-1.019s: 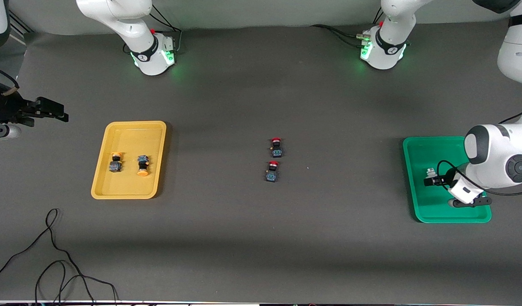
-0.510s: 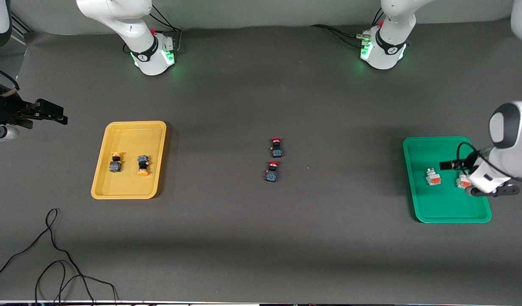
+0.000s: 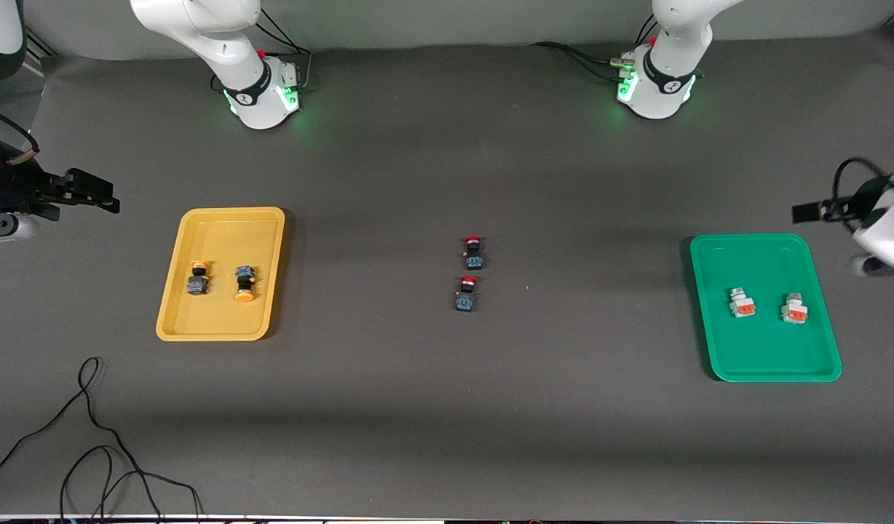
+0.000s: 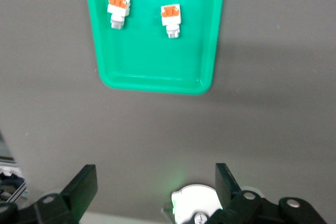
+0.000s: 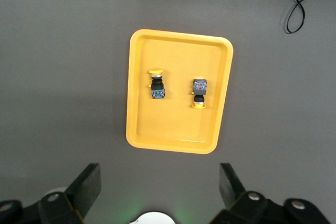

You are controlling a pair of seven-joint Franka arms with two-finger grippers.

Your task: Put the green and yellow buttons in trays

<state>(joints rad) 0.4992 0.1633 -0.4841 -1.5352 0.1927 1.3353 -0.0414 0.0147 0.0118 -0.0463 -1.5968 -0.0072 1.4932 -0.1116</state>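
Up in the air at the left arm's end of the table: left gripper [image 3: 811, 212], fingers spread wide and holding nothing, over bare tabletop just off the green tray [image 3: 767, 364]; most of that arm cut off at the picture's edge. Only two dark fingertips [image 4: 84, 184] seen in the left wrist view, the rest out of frame. Lying in the green tray, apart from each other: two white buttons with orange blocks [image 3: 742, 303] [image 3: 794, 309].

Likewise raised and released, empty: right gripper [image 3: 101, 200], over bare tabletop at the right arm's end, beside the yellow tray [image 3: 221, 333], partly cut off too. Resting in the yellow tray: two yellow-capped buttons [image 3: 197, 278] [image 3: 244, 284], side by side, not touching.

Mid-table, on the dark mat [image 3: 447, 407], outside both trays: two red-capped buttons [image 3: 474, 252] [image 3: 467, 293], markings too small to read. Near the front edge: loose black cable [image 3: 90, 437], ends out of sight.
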